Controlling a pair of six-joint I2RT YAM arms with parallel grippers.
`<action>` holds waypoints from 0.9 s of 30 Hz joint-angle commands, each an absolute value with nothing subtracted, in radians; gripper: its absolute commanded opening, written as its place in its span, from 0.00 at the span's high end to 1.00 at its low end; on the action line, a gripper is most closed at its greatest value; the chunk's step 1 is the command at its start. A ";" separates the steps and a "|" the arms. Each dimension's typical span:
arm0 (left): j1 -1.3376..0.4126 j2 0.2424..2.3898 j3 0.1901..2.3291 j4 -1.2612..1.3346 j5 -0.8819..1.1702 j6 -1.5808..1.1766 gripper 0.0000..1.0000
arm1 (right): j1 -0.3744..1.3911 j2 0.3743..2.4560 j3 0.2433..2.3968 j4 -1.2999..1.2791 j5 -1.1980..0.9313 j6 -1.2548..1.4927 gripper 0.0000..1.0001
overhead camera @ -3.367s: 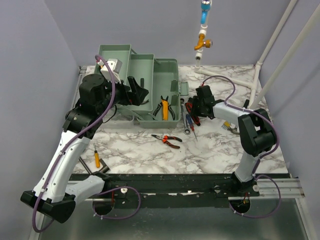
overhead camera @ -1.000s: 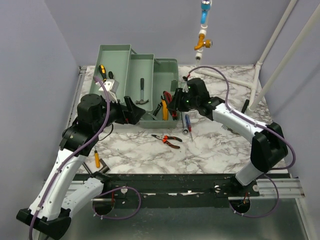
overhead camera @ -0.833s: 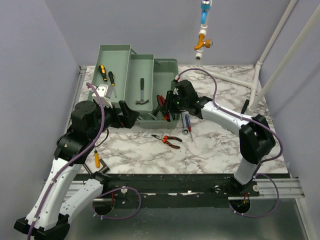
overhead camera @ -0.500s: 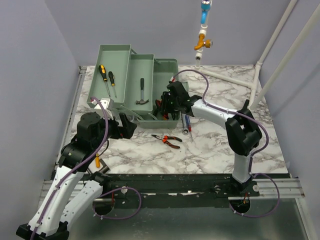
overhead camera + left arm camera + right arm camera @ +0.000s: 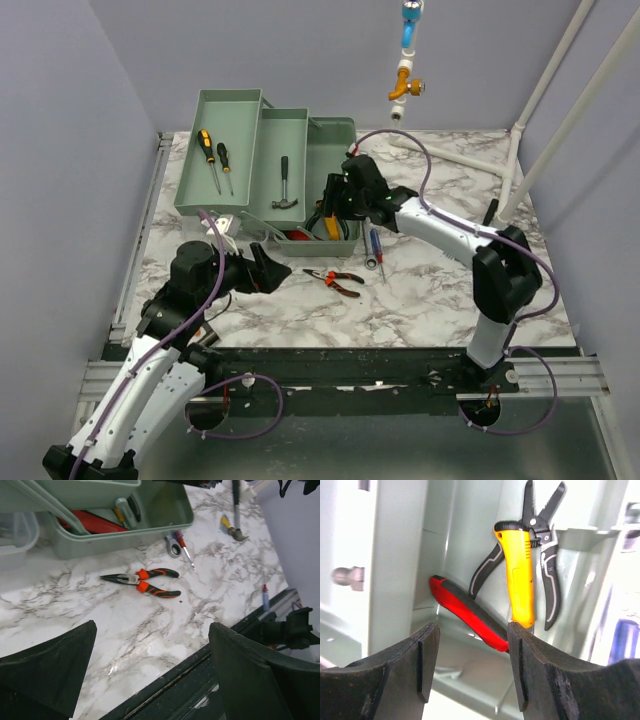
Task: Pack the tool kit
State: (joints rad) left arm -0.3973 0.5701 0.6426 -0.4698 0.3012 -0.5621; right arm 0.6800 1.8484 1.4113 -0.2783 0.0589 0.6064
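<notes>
The green tool kit stands open at the back of the table, with two screwdrivers and a hammer in its raised trays. My right gripper hangs open over the bottom compartment. Under it lie a red-handled tool, a yellow-handled tool and black cutters; nothing sits between the fingers. My left gripper is open and holds nothing, well above the marble in front of the box. Orange-black pliers lie on the table ahead of it.
A blue-red screwdriver and a small wrench lie on the marble right of the box. White pipes run along the back right. The table's dark front rail shows just under the left gripper.
The right gripper brought the red-handled tool over the bottom compartment and opened, leaving it in the box. The left arm drew back from the trays toward the near edge.
</notes>
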 commanded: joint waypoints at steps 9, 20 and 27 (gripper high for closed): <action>-0.651 0.569 0.525 -0.196 0.297 -0.623 0.04 | 0.682 1.435 1.197 -0.381 0.340 0.542 0.36; -0.801 0.555 0.482 -0.121 0.195 -0.555 0.05 | 0.680 1.148 0.849 -0.433 0.511 0.578 0.41; -0.831 0.484 0.434 -0.062 0.188 -0.576 0.09 | 0.679 1.269 0.766 -0.281 0.377 0.579 0.45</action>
